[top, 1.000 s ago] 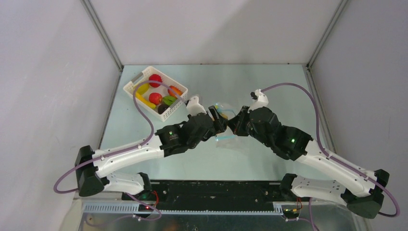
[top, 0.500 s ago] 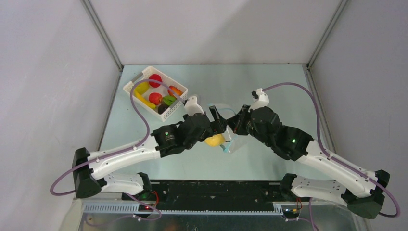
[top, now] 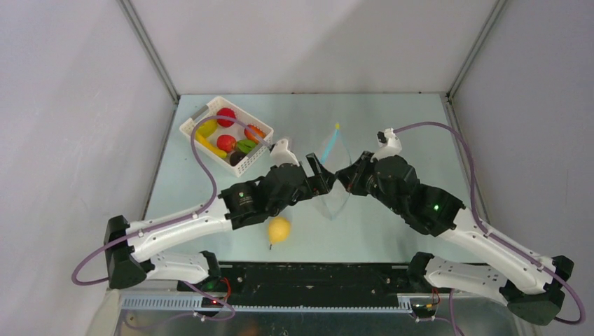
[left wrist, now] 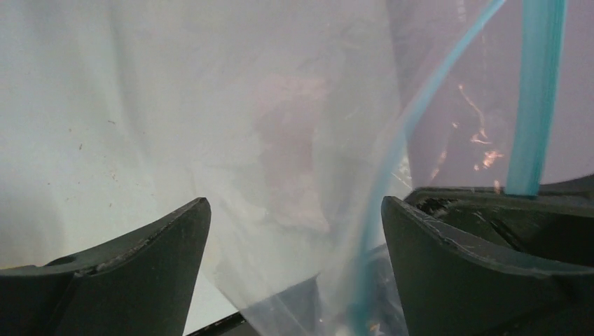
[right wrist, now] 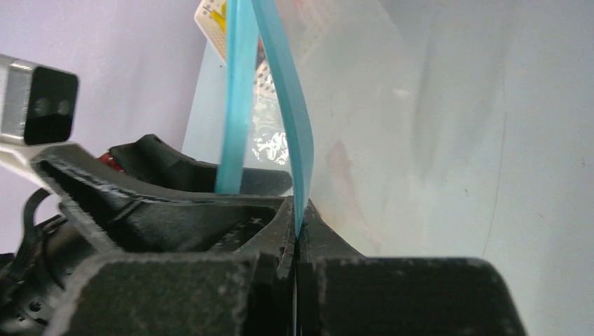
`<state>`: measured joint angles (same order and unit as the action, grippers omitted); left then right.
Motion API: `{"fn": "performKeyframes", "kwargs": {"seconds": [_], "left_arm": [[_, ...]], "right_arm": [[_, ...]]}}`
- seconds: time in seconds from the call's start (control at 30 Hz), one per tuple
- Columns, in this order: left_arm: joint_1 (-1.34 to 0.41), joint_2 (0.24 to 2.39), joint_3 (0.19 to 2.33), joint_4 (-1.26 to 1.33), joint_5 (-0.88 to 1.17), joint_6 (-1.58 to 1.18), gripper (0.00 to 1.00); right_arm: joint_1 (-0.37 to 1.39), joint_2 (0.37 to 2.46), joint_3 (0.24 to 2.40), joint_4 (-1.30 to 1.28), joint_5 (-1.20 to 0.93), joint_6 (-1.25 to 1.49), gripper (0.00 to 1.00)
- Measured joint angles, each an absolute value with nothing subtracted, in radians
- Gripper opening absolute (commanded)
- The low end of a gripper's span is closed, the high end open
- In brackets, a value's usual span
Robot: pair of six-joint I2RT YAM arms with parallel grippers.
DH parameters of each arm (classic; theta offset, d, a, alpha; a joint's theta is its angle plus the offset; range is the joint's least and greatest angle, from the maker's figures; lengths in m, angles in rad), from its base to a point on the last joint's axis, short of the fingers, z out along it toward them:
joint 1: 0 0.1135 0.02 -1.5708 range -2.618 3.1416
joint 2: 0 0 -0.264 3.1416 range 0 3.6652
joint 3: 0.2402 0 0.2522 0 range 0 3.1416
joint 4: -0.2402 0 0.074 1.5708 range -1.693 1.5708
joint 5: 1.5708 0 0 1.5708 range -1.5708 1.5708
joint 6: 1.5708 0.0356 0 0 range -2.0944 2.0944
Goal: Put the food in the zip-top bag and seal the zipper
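The clear zip-top bag (top: 335, 201) hangs upright between the two grippers, and its light blue zipper (top: 330, 145) rises toward the back. My right gripper (top: 345, 180) is shut on one blue zipper strip (right wrist: 294, 150) at the mouth. The other strip (right wrist: 235, 105) runs free beside it. My left gripper (top: 324, 181) is open. The bag wall (left wrist: 280, 168) and a zipper strip (left wrist: 399, 154) pass loosely between its fingers (left wrist: 140, 259). A yellow toy pear (top: 279, 229) lies on the table outside the bag, below the left arm. The bag looks empty.
The white slotted basket (top: 194, 126) stands at the back left with red, yellow, orange, green and dark toy food in it. The left arm's purple cable (top: 210, 164) loops over the basket. Grey walls close in the table on both sides.
The yellow pear was at the bag mouth between the grippers, then dropped and now lies on the table nearer the front. The bag still hangs between the grippers.
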<state>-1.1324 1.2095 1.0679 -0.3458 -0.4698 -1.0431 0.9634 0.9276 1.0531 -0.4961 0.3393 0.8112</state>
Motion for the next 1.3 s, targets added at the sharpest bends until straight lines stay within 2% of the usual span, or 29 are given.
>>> {"fn": "performKeyframes", "kwargs": {"seconds": [0.13,0.3,0.53,0.7,1.0,1.13,1.3], "left_arm": [[-1.135,1.164,1.045,-0.342,-0.489,-1.026,1.00],[-1.137,0.991,0.996,-0.422,-0.561,-1.015,1.00],[-1.068,0.800,0.947,-0.831,-0.645,-1.182,1.00],[-0.730,0.753,0.744,-0.949,-0.563,-1.205,1.00],[-0.267,0.786,0.714,-0.986,-0.647,-1.221,1.00],[-0.024,0.827,0.714,-0.886,-0.644,-1.155,1.00],[0.178,0.918,0.713,-0.706,-0.628,-1.068,1.00]], "right_arm": [[0.915,0.911,1.022,-0.514,0.329,0.812,0.00],[0.831,0.888,0.982,-0.569,0.323,0.801,0.00],[0.770,0.862,0.962,-0.630,0.319,0.757,0.00],[0.768,0.885,0.958,-0.617,0.278,0.721,0.00],[0.750,0.921,0.955,-0.607,0.217,0.679,0.00],[0.730,0.950,0.953,-0.601,0.191,0.667,0.00],[0.712,0.971,0.953,-0.600,0.166,0.653,0.00]]}}
